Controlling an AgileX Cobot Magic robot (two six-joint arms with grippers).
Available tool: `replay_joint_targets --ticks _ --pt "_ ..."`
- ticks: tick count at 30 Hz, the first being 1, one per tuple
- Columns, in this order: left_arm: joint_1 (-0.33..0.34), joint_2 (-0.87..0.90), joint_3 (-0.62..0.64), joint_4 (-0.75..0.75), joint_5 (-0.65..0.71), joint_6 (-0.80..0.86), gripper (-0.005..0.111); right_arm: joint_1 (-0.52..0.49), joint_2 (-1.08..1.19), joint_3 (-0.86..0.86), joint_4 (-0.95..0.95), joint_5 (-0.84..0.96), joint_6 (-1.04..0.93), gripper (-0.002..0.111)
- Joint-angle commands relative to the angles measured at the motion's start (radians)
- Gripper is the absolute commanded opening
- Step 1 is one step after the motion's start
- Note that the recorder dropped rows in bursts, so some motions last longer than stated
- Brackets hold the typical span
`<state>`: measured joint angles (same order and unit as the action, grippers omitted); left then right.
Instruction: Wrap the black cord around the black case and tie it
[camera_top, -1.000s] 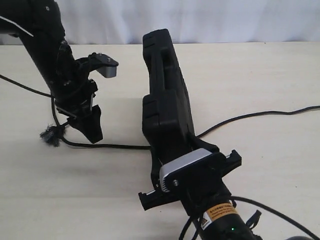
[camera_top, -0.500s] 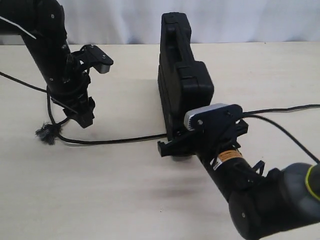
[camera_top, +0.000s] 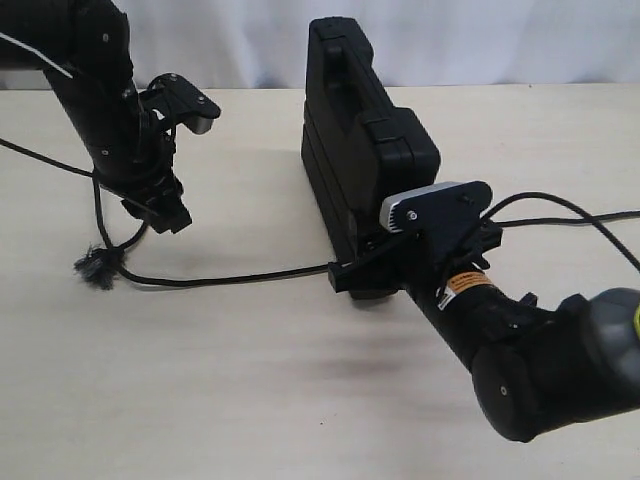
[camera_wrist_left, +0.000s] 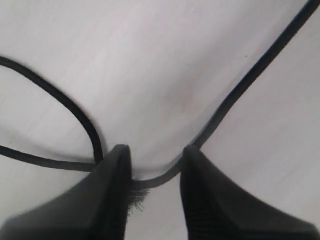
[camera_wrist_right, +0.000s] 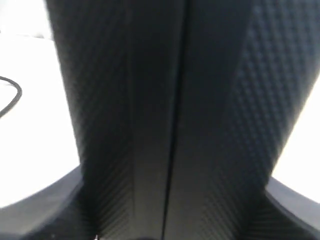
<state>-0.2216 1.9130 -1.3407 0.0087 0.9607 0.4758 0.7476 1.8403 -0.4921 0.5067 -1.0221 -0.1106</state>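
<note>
Black cord (camera_top: 230, 279) lies slack on the counter (camera_top: 250, 400). It runs from its frayed tuft (camera_top: 97, 268) at the left of the frame across to the foot of the black case (camera_top: 355, 140), then out again toward the right edge. It makes no turn around the case yet. The case stands on a narrow edge at upper centre, pinched at its near end by the right claw (camera_top: 390, 262). The left claw (camera_top: 168, 212) hangs spread just above the cord near the tuft, holding nothing. If the right claw's pinch slackens, the case would likely topple. A hard pull on the cord could drag it out from under the case. The case is shut along its seam, so its contents cannot be seen.
</note>
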Motion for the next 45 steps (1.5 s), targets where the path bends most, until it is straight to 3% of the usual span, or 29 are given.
replay_joint_targets --ticks 1,6,11,15,20,23,25,29,33,37,40,43,45 --pt "-0.007 -0.012 0.002 0.034 0.019 -0.007 0.014 0.0 -0.12 0.005 0.001 0.122 -0.084 0.004" --pt "-0.007 -0.012 0.002 0.042 0.024 -0.01 0.001 0.0 -0.303 0.02 0.001 0.233 -0.173 0.004" --pt "-0.007 -0.012 0.002 0.04 0.031 -0.01 0.001 0.003 -0.46 0.108 0.001 0.284 -0.18 0.004" --pt "-0.007 -0.012 0.002 0.036 0.03 -0.012 0.001 0.105 -0.537 0.193 0.1 0.284 -0.233 0.004" --pt "-0.007 -0.01 0.002 -0.021 0.049 -0.012 0.001 0.271 -0.512 0.215 0.418 0.26 -0.428 0.004" --pt "-0.007 -0.008 0.002 -0.015 0.073 -0.099 0.002 0.302 -0.433 0.215 0.424 0.22 -0.384 0.004" --pt "-0.007 -0.008 0.002 0.043 0.073 -0.188 0.008 0.302 -0.355 0.213 0.415 0.159 -0.305 0.004" --pt "-0.007 -0.006 0.002 0.217 0.092 -0.443 0.041 0.302 -0.211 0.203 0.341 0.075 -0.157 0.004" --pt "0.02 -0.006 0.002 0.391 0.128 -0.638 0.049 0.295 -0.111 0.109 0.345 0.071 -0.164 0.004" --pt "0.185 0.053 0.008 0.193 0.082 -0.629 0.049 0.163 -0.056 0.05 0.337 0.1 -0.164 0.004" --pt "0.256 0.072 0.083 -0.145 -0.055 -0.367 0.049 0.104 -0.056 0.05 0.26 0.123 -0.157 0.004" --pt "0.229 0.081 0.083 -0.292 -0.075 -0.355 0.049 0.104 -0.056 0.05 0.258 0.119 -0.155 0.004" --pt "0.221 0.118 0.083 -0.268 -0.1 -0.512 0.049 0.104 -0.056 0.05 0.254 0.13 -0.155 0.004"
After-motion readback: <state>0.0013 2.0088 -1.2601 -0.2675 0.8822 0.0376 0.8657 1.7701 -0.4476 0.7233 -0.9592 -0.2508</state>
